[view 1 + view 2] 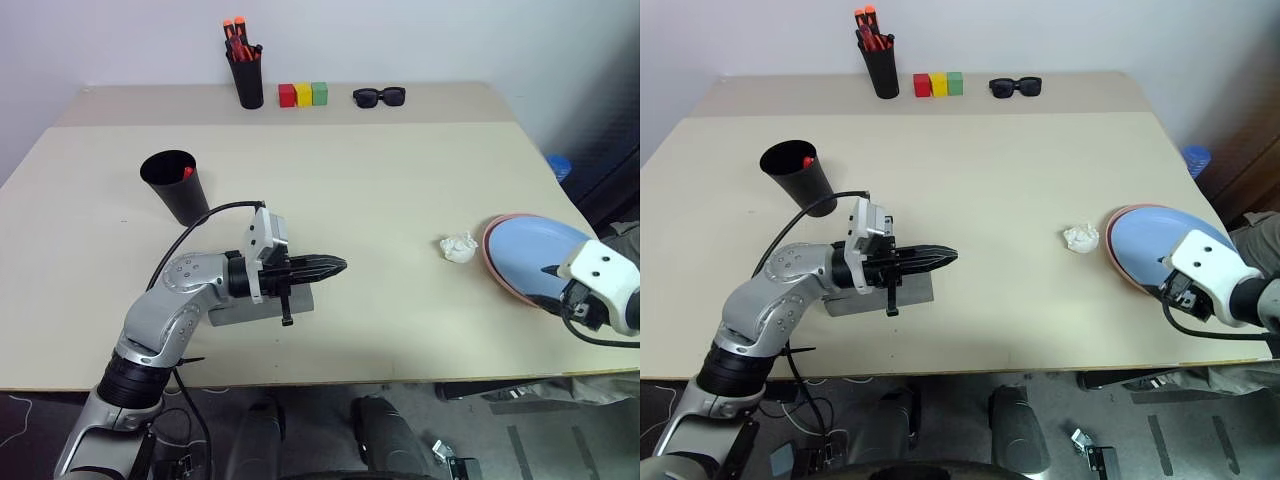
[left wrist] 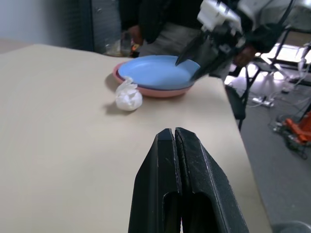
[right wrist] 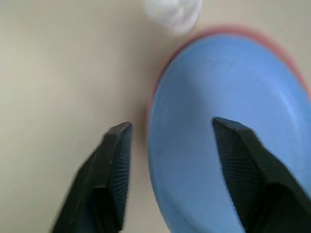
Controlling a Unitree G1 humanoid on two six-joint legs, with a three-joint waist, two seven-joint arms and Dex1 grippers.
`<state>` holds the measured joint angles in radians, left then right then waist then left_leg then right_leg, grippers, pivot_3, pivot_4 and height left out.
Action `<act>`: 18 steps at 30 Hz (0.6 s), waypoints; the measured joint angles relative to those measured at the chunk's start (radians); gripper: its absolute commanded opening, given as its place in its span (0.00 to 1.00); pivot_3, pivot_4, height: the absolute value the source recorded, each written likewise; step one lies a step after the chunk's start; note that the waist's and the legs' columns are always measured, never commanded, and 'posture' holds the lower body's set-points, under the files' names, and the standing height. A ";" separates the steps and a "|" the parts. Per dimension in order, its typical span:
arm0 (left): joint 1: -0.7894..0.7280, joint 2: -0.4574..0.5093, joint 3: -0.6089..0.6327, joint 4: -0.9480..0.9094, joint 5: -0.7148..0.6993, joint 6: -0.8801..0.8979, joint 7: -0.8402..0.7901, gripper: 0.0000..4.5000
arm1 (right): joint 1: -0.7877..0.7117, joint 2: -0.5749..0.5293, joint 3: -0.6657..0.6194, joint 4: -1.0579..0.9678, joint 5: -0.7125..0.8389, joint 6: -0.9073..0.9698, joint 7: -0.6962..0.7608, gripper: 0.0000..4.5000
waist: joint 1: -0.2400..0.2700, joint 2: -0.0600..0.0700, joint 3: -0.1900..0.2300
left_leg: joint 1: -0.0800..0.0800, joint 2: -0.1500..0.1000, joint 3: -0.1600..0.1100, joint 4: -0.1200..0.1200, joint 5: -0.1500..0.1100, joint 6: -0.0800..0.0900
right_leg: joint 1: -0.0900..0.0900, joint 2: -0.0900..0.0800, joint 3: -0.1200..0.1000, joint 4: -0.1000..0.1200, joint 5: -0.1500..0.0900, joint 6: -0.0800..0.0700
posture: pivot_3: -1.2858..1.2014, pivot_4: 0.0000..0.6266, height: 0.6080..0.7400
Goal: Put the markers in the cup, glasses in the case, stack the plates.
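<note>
Left gripper [image 1: 335, 266] hangs level over the near-left of the table [image 1: 380, 190], its two black fingers pressed together and holding nothing, pointing across toward the plates. Just behind and under that arm lies the gray case [image 1: 262, 305], lid shut as far as the arm lets me see; the glasses are not inside but at the far edge of the table. Further left and back stands the black cup [image 1: 178, 186], upright, with a red tip showing inside the rim, so at least one of the markers [image 1: 187, 173] seems to be in it already; the white one I cannot tell.

Along the far edge sit a pen holder [image 1: 246, 75], three colored blocks [image 1: 303, 95] and dark sunglasses [image 1: 379, 96], all well apart from the work.

Right of center a crumpled white wad [image 1: 459, 247] lies just beside the plates. The blue plate [image 1: 535, 260] rests in the pink plate [image 2: 155, 92], whose rim peeks out around it, at the table's right edge. Right gripper [image 3: 170, 145] hovers above the blue plate's near-left rim with fingers spread and empty, likely just letting go of the finished stack.
</note>
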<state>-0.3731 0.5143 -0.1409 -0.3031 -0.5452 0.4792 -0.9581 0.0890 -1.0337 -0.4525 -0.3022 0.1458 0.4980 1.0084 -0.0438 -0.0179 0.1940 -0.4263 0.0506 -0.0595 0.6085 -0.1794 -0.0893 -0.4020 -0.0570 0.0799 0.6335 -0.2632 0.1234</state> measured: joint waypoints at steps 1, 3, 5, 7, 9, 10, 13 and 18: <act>0.009 0.004 0.002 0.001 0.010 -0.001 0.010 0.00 | -0.032 0.009 0.014 -0.002 0.014 0.004 -0.008 0.55 | 0.000 0.000 0.000 | 0.000 0.000 0.000 0.000 0.000 0.000 | 0.000 0.000 0.000 0.000 0.000 0.000 | 0.52 0.24 1.00; 0.027 0.012 0.010 0.010 0.032 -0.005 0.033 0.00 | -0.096 0.043 0.062 -0.006 0.027 0.010 -0.037 0.55 | 0.000 -0.001 0.000 | 0.000 0.000 0.000 0.000 0.000 0.000 | 0.000 0.000 0.000 0.000 0.000 0.000 | 0.52 0.24 1.00; 0.044 0.017 0.027 0.024 0.055 -0.016 0.061 0.00 | -0.146 0.088 0.140 -0.004 0.027 0.014 -0.074 0.55 | 0.001 -0.001 0.000 | 0.000 0.000 0.000 0.000 0.000 0.000 | 0.000 0.000 0.000 0.000 0.000 0.000 | 0.52 0.24 1.00; 0.065 0.019 0.051 0.029 0.068 -0.029 0.087 0.00 | -0.189 0.125 0.216 0.024 0.006 -0.002 -0.111 0.55 | 0.001 -0.001 0.001 | -0.001 0.000 0.000 0.000 0.000 0.000 | 0.000 0.000 0.000 0.000 0.000 0.000 | 0.52 0.24 1.00; 0.080 0.022 0.068 0.028 0.080 -0.035 0.106 0.00 | -0.233 0.162 0.285 0.070 -0.026 -0.027 -0.153 0.55 | 0.003 -0.001 0.001 | -0.001 0.000 0.000 0.001 0.000 0.000 | 0.000 0.000 0.000 0.000 0.000 0.000 | 0.52 0.24 1.00; 0.091 0.023 0.079 0.027 0.080 -0.036 0.114 0.00 | -0.257 0.181 0.313 0.095 -0.042 -0.037 -0.174 0.55 | 0.002 -0.001 0.001 | -0.001 0.000 0.000 0.000 0.000 0.000 | 0.000 0.000 0.000 0.000 0.000 0.000 | 0.52 0.24 1.00; 0.106 0.026 0.090 0.020 0.081 -0.034 0.125 0.00 | -0.315 0.219 0.367 0.178 -0.086 -0.071 -0.234 0.55 | 0.004 -0.001 0.001 | -0.001 0.000 0.000 0.000 0.000 0.000 | 0.000 0.000 0.000 0.000 0.000 0.000 | 0.52 0.24 1.00; 0.137 0.026 0.107 -0.042 0.044 -0.017 0.126 0.00 | -0.335 0.227 0.424 0.277 -0.152 -0.132 -0.276 0.55 | 0.005 -0.001 0.001 | -0.001 0.000 0.000 0.000 0.000 0.000 | 0.000 0.000 0.000 0.000 0.000 0.000 | 0.52 0.24 1.00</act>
<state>-0.2359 0.5399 -0.0343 -0.3455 -0.5014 0.4619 -0.8317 -0.2456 -0.8064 -0.0286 -0.0251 -0.0061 0.3655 0.7325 -0.0387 -0.0187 0.1947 -0.4273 0.0503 -0.0597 0.6084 -0.1795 -0.0890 -0.4024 -0.0572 0.0798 0.6333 -0.2631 0.1232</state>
